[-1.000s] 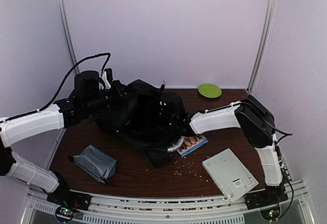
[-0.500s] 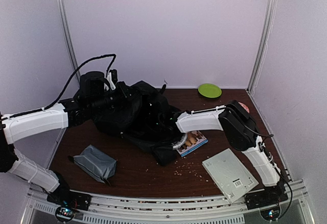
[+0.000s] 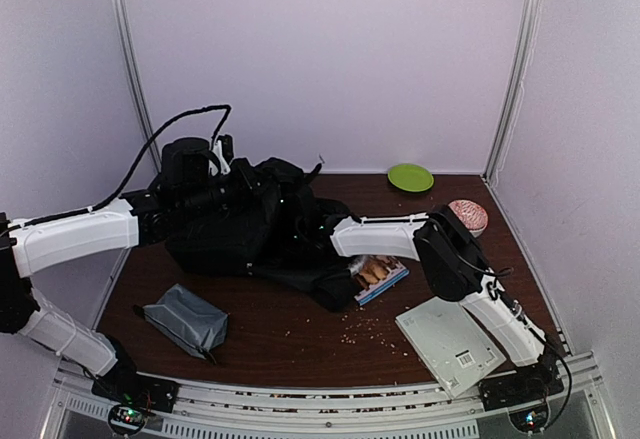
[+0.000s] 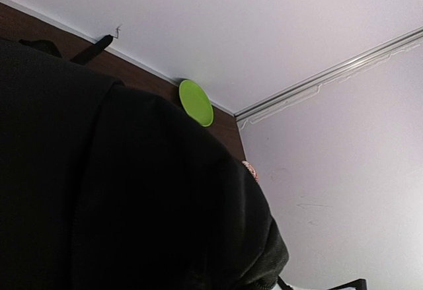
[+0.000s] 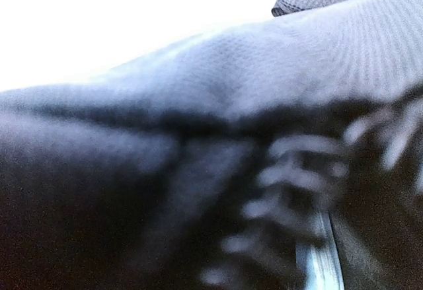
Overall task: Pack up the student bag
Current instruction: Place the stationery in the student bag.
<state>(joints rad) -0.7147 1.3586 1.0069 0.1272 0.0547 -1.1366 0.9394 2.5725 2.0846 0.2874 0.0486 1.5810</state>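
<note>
Lift the bag's rim higher.
Your left end effector (image 3: pixel 232 177) is clamped shut on the large black fabric student bag (image 3: pixel 240 237); the right end effector is buried in folds, opening unreadable.

On the brown surface (image 3: pixel 280 344) lie a green plate (image 3: pixel 410 176) back right, a pink bowl (image 3: pixel 467 216) nearer, a grey pouch (image 3: pixel 186 318) front left, a book (image 3: pixel 377 276) mid-surface, a flat white box (image 3: pixel 449 341) front right, and scattered crumbs (image 3: pixel 362 331).
</note>
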